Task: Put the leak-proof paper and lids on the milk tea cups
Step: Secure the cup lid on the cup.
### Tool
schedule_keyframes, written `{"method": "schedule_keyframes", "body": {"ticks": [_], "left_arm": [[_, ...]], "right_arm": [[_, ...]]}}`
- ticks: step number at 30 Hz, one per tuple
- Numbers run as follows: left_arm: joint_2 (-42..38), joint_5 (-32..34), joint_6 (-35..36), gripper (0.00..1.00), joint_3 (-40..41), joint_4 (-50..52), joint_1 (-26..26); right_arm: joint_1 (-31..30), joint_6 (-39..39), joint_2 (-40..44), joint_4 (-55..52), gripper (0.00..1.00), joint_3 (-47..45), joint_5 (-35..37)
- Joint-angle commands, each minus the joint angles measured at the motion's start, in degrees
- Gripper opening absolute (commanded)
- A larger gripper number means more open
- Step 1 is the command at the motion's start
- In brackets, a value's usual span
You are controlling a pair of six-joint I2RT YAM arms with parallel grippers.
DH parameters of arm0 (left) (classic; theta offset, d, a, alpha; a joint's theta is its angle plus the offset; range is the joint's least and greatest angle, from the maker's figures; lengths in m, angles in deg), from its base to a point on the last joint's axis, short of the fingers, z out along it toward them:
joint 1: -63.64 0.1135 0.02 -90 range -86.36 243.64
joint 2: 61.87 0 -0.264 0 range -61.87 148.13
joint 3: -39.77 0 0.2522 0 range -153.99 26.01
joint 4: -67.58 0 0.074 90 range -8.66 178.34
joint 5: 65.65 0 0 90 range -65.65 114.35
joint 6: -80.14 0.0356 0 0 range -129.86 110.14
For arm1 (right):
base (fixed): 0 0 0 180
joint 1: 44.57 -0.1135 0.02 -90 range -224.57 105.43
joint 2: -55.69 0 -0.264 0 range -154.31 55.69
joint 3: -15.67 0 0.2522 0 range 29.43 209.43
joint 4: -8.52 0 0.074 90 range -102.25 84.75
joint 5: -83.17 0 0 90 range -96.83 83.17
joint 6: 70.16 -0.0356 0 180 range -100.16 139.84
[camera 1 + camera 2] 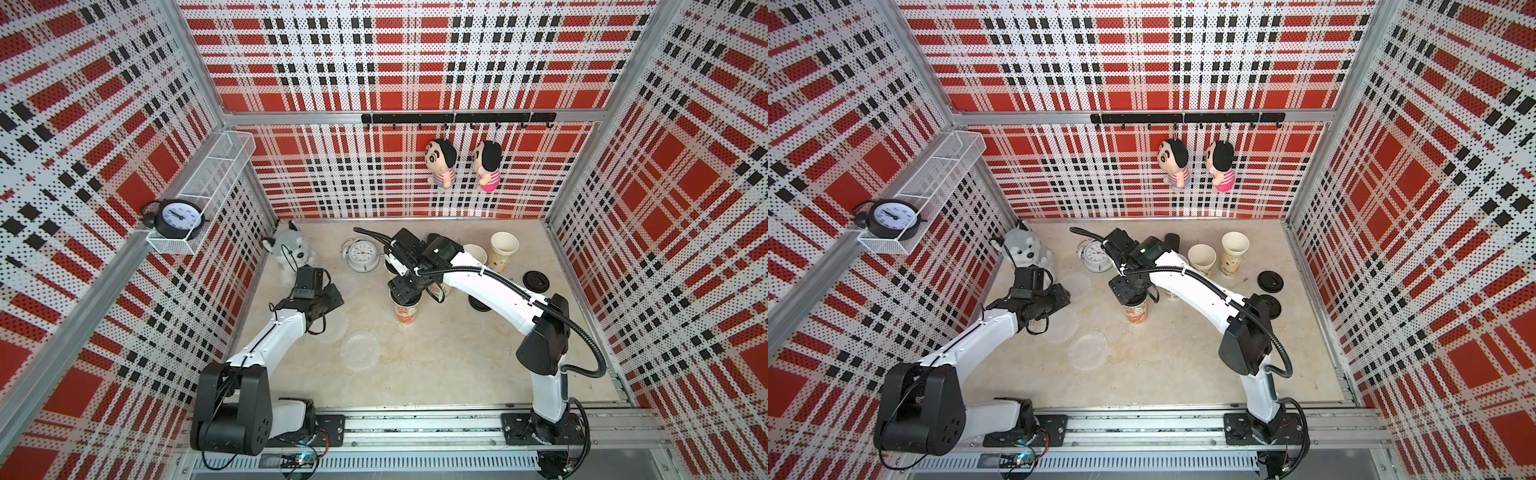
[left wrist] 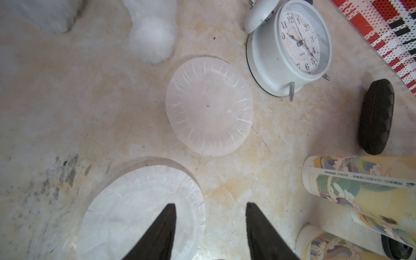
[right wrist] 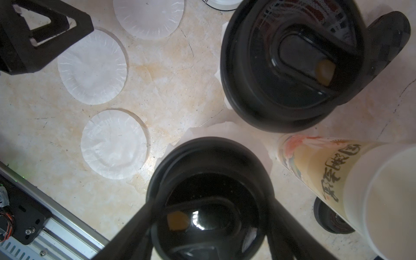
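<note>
- Flat on the beige stone-look tabletop (image 1: 436, 374), left of centre: three thin, translucent whitish round leak-proof paper sheets. Nearest sheet (image 3: 114, 144), middle sheet (image 3: 92, 67) just left of it and farther, far sheet (image 3: 148, 18), all apart from each other.
- Two more judged already in place: a crinkled white paper edge (image 3: 202, 131) pokes out under the round black plastic lid (image 3: 202, 155) on the tall white printed paper cup (image 1: 404, 312) at centre. Same under the second lidded cup (image 3: 292, 67) just beyond it.
- Three milk tea cups open-mouthed and bare: one (image 3: 326, 171) just right of the lidded pair, two (image 1: 1202, 257) (image 1: 1234, 251) at the far right.
- Left gripper (image 2: 209, 204): jaws well apart, nothing between them, poised over the edge of the middle sheet.
- Right gripper (image 3: 213, 195): jaws spread wide astride the near black lid. Clamped on it or merely beside it, cannot tell.
- Risk, left side: flimsy sheet lying flush, so fingertips likely to skid across or crumple it rather than catch the edge. Folded or torn, would not cover a mouth.
- Risk, right side: tall cups close together, so a sideways pull could topple one into its neighbour. An upward tug on the lid could drag the paper off.
- Risk, far sheet: white alarm clock (image 2: 290, 47) and grey husky plush (image 1: 289, 253) near it, little room to reach.
</note>
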Motion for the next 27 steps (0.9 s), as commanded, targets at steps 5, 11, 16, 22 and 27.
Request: {"method": "schedule_keyframes", "body": {"ticks": [5, 11, 16, 22, 27], "left_arm": [[-0.77, -1.95, 0.4, 0.54, 0.75, -1.88, -0.28], [-1.48, -2.22, 0.61, 0.54, 0.93, -1.89, -0.41], [-1.32, -2.61, 0.7, 0.55, 1.11, -2.31, -0.75], [-0.35, -2.93, 0.64, 0.54, 1.02, -2.81, -2.26], [1.07, -2.87, 0.4, 0.54, 0.86, -3.3, -4.06]], "right_arm": [[-0.34, -0.04, -6.46, -9.45, 0.74, -0.44, 0.85], [-0.34, 0.2, -9.66, -12.4, 0.74, -1.8, -0.2], [-0.2, 0.18, -11.43, -13.59, 0.74, -3.57, -0.55], [-0.15, -0.03, -13.95, -14.0, 0.74, -5.05, -2.1], [-0.16, -0.21, -15.66, -13.99, 0.74, -7.35, -3.39]]}}
